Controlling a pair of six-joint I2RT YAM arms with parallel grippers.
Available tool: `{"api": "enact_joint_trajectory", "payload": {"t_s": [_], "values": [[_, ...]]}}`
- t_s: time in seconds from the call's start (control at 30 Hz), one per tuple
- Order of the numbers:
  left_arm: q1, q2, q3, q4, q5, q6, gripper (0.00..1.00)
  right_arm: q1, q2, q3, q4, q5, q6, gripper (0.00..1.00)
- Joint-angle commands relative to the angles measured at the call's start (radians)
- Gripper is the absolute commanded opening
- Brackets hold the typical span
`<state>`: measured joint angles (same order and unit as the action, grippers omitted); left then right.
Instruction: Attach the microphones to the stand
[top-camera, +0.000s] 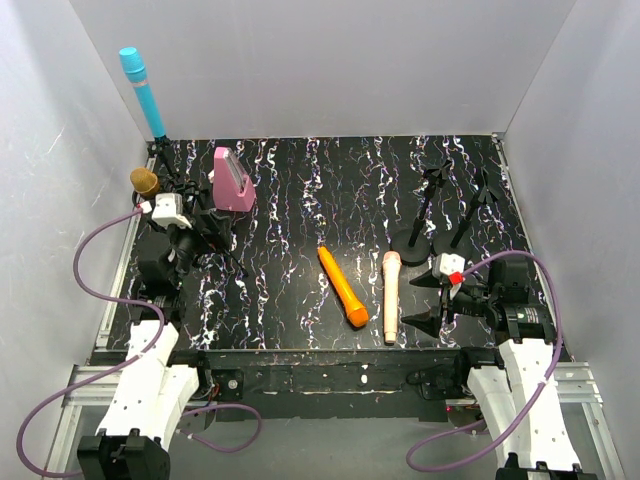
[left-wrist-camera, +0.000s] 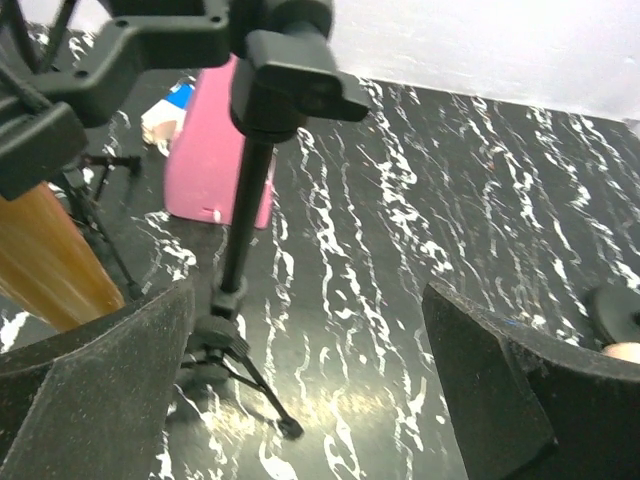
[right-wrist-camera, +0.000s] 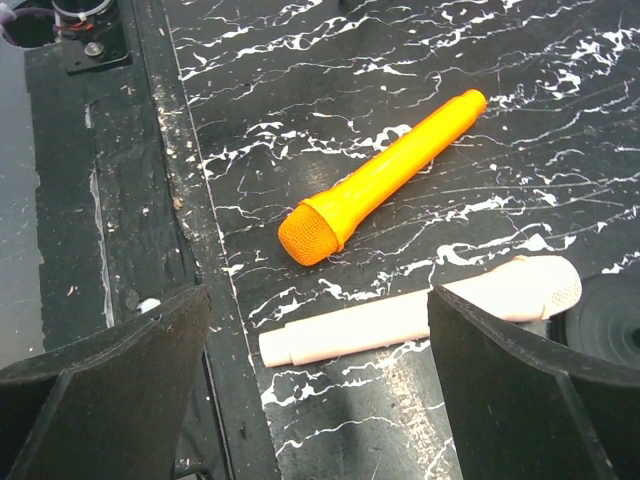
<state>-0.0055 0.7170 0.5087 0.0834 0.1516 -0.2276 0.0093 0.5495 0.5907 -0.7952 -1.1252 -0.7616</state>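
The cyan-blue microphone (top-camera: 140, 88) stands tilted on a stand at the far left. The gold microphone (top-camera: 144, 181) sits in a black clip (left-wrist-camera: 40, 140) just left of my left gripper (top-camera: 200, 228); its body (left-wrist-camera: 45, 260) shows beside the left finger. My left gripper (left-wrist-camera: 310, 400) is open, and a stand's pole (left-wrist-camera: 245, 215) rises just ahead of it. The orange microphone (right-wrist-camera: 380, 180) and the peach-pink microphone (right-wrist-camera: 420, 312) lie flat on the table. My right gripper (right-wrist-camera: 320, 400) hangs open over the peach one's tail end. Two bare stands (top-camera: 430, 205) rise at the right.
A pink wedge-shaped block (top-camera: 232, 180) stands behind the left stands, and is also in the left wrist view (left-wrist-camera: 205, 170). Tripod legs (left-wrist-camera: 250, 385) spread on the table under my left gripper. A round black base (right-wrist-camera: 610, 320) lies next to the peach microphone's head. The table's near edge (right-wrist-camera: 200, 260) runs under my right gripper.
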Motion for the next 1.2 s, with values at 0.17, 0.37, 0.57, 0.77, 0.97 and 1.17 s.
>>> {"api": "enact_joint_trajectory", "payload": {"t_s": [0.17, 0.37, 0.57, 0.77, 0.97, 1.17], "values": [[0.004, -0.016, 0.197, -0.494, 0.360, -0.082, 0.98, -0.038, 0.018, 0.106, -0.172, 0.005, -0.096, 0.91], [0.004, -0.021, 0.182, -0.516, 0.549, -0.157, 0.98, -0.038, 0.029, 0.320, -0.305, 0.088, -0.042, 0.92], [0.004, -0.042, 0.107, -0.334, 0.634, -0.410, 0.98, -0.049, 0.104, 0.498, -0.267, 0.197, 0.249, 0.92], [-0.158, -0.012, 0.119, -0.203, 0.544, -0.477, 0.98, -0.155, 0.110, 0.491, 0.006, 0.148, 0.689, 0.93], [-0.534, 0.209, 0.215, -0.125, 0.275, -0.420, 0.98, -0.226, 0.067, 0.327, 0.134, 0.071, 0.782, 0.92], [-0.780, 0.585, 0.419, -0.005, 0.157, -0.235, 0.98, -0.232, -0.039, 0.118, 0.149, 0.189, 0.595, 0.90]]}}
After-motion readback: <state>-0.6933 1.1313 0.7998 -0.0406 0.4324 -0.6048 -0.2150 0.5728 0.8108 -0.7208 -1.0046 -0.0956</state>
